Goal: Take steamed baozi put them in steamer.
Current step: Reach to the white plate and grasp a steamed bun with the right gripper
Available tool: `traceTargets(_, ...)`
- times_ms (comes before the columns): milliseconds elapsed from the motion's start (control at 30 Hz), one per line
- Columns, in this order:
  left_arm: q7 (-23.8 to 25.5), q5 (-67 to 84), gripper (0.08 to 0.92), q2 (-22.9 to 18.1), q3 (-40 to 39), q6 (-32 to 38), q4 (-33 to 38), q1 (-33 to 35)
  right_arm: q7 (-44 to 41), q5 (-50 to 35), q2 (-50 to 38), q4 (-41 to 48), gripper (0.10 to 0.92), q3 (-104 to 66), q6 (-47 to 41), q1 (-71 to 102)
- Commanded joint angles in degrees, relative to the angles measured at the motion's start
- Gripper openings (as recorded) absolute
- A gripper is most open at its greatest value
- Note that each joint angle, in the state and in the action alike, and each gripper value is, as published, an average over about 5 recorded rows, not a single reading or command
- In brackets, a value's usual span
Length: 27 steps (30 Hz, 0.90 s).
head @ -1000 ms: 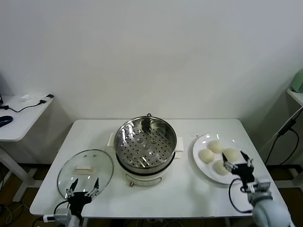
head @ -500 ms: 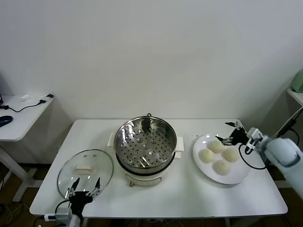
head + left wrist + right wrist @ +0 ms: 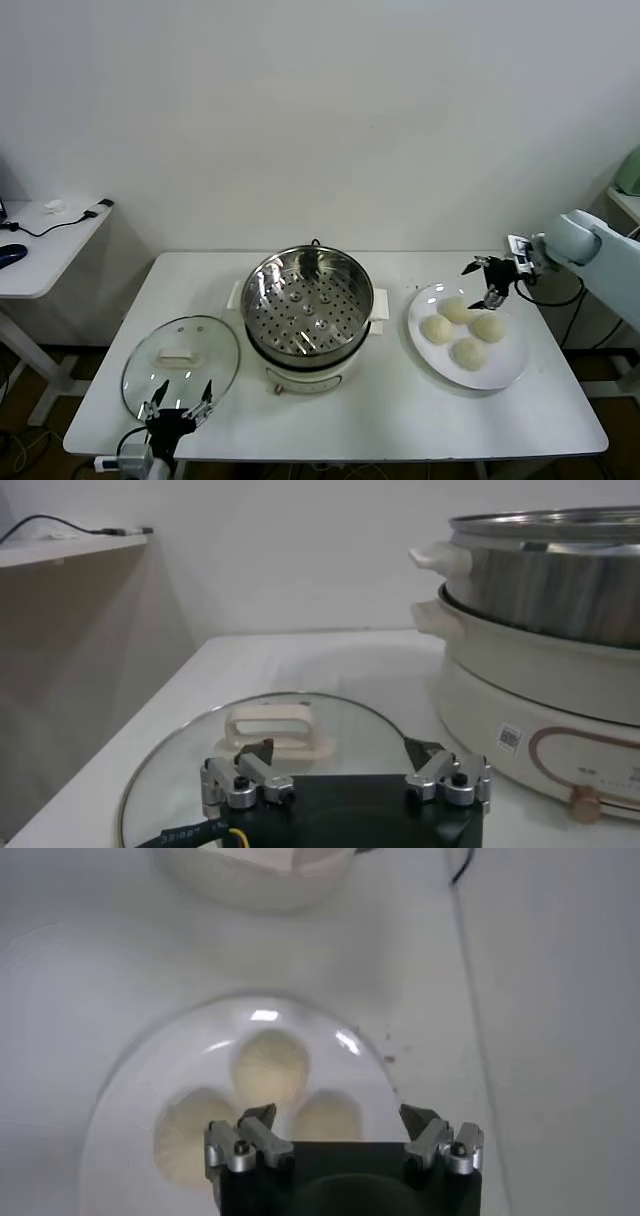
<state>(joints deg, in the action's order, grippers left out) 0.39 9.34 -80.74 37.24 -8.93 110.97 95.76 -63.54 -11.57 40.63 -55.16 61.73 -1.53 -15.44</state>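
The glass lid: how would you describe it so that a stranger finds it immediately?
On the white table, look beside the shiny steel steamer, toward the robot's left. There a round, flat, transparent glass lid lies near the front edge, and unlike the white plate of buns, it is see-through with a cream handle.

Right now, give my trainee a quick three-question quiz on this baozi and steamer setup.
1. How many baozi lie on the white plate?
2. True or false: the glass lid sits on the steamer.
3. Which gripper hangs open above the plate's far edge: A the left gripper, B the right gripper?

Key
1. Four.
2. False: the lid lies flat on the table beside the steamer, which stands open and empty.
3. B. The left gripper waits open by the lid.
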Motion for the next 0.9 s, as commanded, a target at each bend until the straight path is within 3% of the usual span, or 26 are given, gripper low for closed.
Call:
traceTargets(33,0.1,-0.1,0.823,-0.2,0.0,0.1,-0.2,0.2,-4.4,0.6,11.1,16.1,0.823,13.6,1.3,-5.7)
traceTargets(900,0.2,-0.8,0.823,0.0,0.2,1.3,-1.1,0.6,0.2,6.8,21.2,29.0,0.823,-1.2,0.7,6.6)
